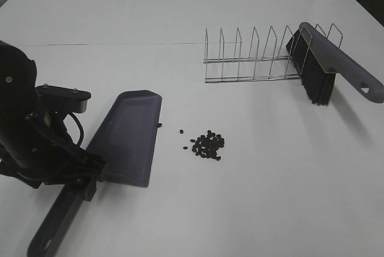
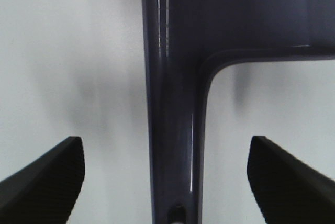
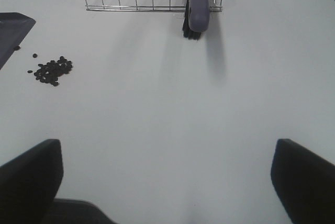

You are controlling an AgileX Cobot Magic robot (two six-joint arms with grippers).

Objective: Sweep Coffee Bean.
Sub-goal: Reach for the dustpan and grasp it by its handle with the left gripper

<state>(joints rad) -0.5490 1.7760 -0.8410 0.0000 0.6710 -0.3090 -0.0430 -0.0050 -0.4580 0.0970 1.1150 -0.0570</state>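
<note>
A: State of the left gripper (image 2: 165,148)?
B: Spread wide, straddling the handle of the dustpan (image 1: 129,137) without touching it. Nothing gripped.
A: And the right gripper (image 3: 166,150)?
B: Also released and empty, over bare table (image 3: 167,103). It is not visible in the exterior view.
A: Where is the coffee bean (image 1: 207,145)?
B: A loose cluster, lower centre of the exterior frame, near the pan's long right edge. A few strays lie between them, one almost at the edge.
A: The brush (image 1: 327,68)?
B: Upper right, leaning in the wire rack (image 1: 252,56), well apart from the beans.
A: Key relation?
B: The pan's long axis runs from lower left up toward centre, with the handle at lower left under the left arm. The beans lie to the right of it. The left arm is nearer the pan. The right arm is likely nearer the brush, which sits ahead in the right wrist view. Judgement: closing on the handle looks like the step in hand, and the sweep would run right to left toward the pan.
</note>
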